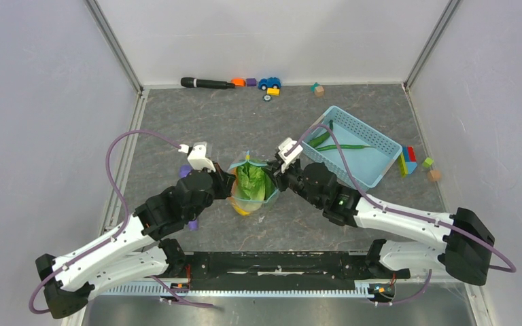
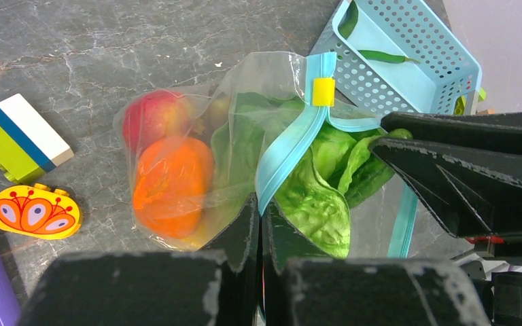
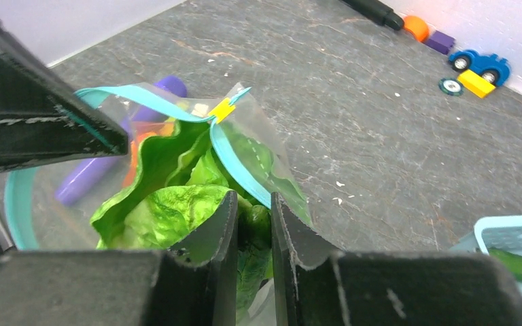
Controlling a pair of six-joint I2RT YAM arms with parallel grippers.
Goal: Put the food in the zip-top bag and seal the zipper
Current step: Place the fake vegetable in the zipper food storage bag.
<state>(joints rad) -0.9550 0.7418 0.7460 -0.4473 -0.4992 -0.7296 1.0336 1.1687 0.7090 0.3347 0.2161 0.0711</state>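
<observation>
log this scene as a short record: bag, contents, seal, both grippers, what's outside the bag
bag: zip-top bag, mouth open
contents: lettuce partly in, orange, red fruit
seal: zipper unsealed, yellow slider at one end
left: left gripper shut on the zipper edge
right: right gripper closed on the lettuce at the mouth
outside: green pods in the blue basket

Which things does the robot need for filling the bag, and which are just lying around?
For the job: zip-top bag, zipper, lettuce, orange, red fruit, green pods.
Just lying about: blue toy car, butterfly block, striped block, black stick.
</observation>
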